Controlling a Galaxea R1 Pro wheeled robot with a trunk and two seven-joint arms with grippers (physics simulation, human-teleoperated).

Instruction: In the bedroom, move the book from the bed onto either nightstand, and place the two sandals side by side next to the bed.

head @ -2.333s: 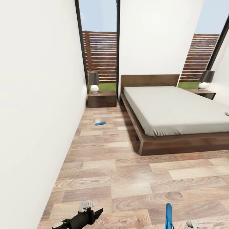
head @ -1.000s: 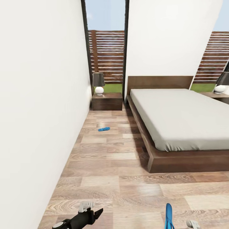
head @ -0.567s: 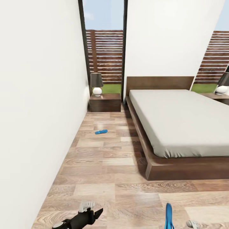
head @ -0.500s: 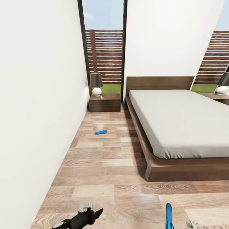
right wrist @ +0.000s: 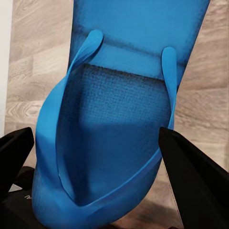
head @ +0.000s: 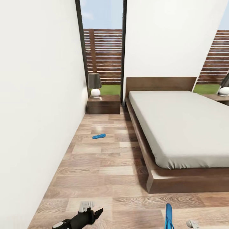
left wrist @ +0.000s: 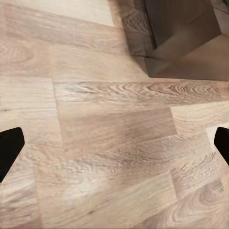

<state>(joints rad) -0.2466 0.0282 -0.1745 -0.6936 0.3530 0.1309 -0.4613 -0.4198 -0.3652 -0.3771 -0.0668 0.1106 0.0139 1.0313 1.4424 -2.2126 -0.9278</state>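
The right gripper (right wrist: 95, 186) is pinching one bright blue floppy flip-flop (right wrist: 129, 105) by its toe end, looks light and bendy, the left gripper (left wrist: 114, 143) is hanging wide open and empty, and the other blue sandal (head: 99, 136) is lying on the plank floor (head: 105, 171) near the dark wooden nightstand (head: 104, 105).

Walls (head: 38, 95): plain white.
Floor (head: 105, 165): grey-brown wood-grain planks.
Bed (head: 178, 124): light-grey mattress, dark brown frame and headboard.
Nightstand (head: 104, 104): dark brown.
Lamp (head: 94, 84): grey shade, white base.
Sandal on floor (head: 99, 136): bright blue.
Held sandal (right wrist: 119, 119): bright blue, textured sole.
Fence (head: 103, 52): brown horizontal slats.
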